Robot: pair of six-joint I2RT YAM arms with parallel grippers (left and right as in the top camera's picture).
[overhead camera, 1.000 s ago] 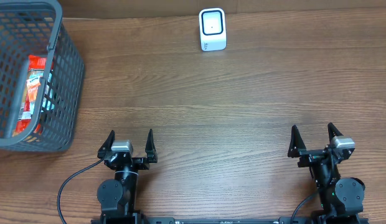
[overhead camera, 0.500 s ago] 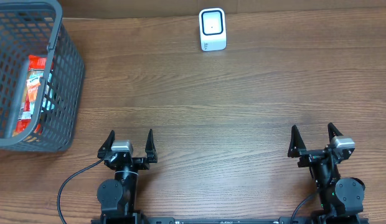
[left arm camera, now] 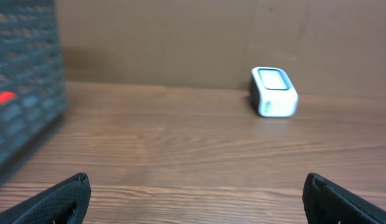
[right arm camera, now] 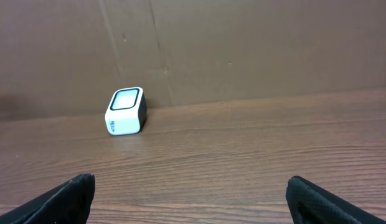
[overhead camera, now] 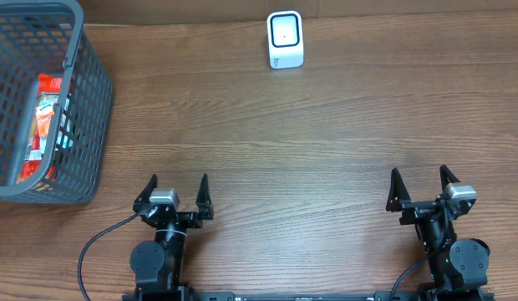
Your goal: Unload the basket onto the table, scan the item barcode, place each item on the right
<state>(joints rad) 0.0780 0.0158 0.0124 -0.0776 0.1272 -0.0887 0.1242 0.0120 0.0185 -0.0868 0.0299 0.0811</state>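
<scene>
Wooden table: my left gripper and right gripper sit near, both wide open, empty. I see the orange packet inside the basket far left, the scanner far centre.

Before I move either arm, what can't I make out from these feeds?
- Barcode: none readable; the packets sit behind the basket mesh, overhead.
- The basket: cut off by the overhead's left edge, blurred in the left wrist view.
- Lettering on the scanner: too small in every view.
</scene>
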